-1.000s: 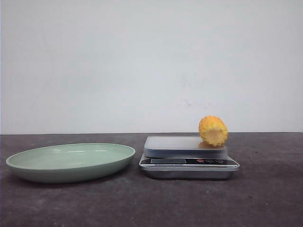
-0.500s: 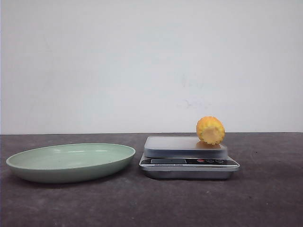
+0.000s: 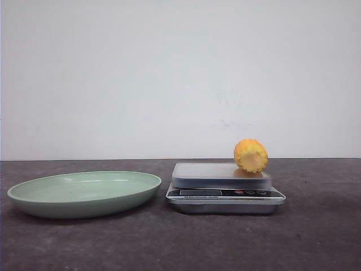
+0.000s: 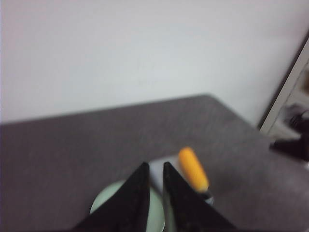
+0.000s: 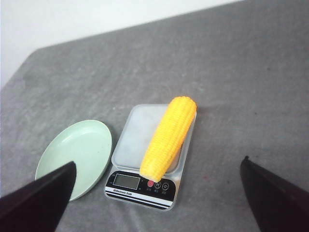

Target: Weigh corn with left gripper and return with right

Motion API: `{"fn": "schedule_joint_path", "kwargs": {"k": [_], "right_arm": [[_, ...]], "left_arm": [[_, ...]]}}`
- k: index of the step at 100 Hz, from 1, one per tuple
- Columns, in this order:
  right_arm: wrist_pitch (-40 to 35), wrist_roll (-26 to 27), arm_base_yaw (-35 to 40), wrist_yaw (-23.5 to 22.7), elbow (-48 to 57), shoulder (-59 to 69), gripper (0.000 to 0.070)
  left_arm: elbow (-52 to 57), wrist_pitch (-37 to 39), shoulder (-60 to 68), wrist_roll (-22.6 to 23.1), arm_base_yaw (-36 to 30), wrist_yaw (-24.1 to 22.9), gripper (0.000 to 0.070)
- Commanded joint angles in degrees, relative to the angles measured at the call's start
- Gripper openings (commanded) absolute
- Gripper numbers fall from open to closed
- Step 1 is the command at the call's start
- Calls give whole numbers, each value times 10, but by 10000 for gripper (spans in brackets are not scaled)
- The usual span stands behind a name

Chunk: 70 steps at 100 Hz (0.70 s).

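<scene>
Corn (image 3: 251, 156) has rolled slightly twd the plate side vs 1 s back, and sits put since 0.5 s ago. Using the scale (image 3: 225, 193) as landmark, left to right: green plate (image 3: 84, 193) just beside scale's left edge, not touching; scale itself w/ display facing the front cam; corn lying on the platform's right part, cut end twd the display, length running diagonally per the right wrist view (image 5: 168, 138). Left gripper (image 4: 153, 175) hangs above, fingers nearly together w/ only a narrow slit, holding nothing. Right gripper (image 5: 159, 193) spread wide, empty, high over scale. Weighing looks done; return to plate is next. Corn prob. light, stiff, ridged so decent grip, but round, so may roll. Best pinch across mid-length, jaws square to its axis.
</scene>
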Motion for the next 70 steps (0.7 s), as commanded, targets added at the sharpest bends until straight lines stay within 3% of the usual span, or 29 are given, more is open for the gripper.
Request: {"fn": "schedule_joint_path", "kwargs": {"k": [1, 11, 21, 41, 58, 70], "right_arm": [[21, 0, 10, -1, 5, 16, 695], [61, 5, 30, 0, 5, 41, 692], [112, 16, 60, 7, 5, 69, 636], [196, 60, 148, 70, 7, 130, 623], [165, 59, 221, 159, 60, 220, 623], [88, 59, 238, 185, 142, 301, 623]], "left_arm": [[-30, -32, -34, -25, -3, -18, 10], [-86, -32, -85, -43, -4, -44, 10], [-125, -32, -124, -61, -4, -48, 10], [-151, -32, -163, -81, -3, -45, 10], [-152, -32, -166, -83, -3, -42, 10], [-152, -32, -166, -83, -3, -35, 10]]}}
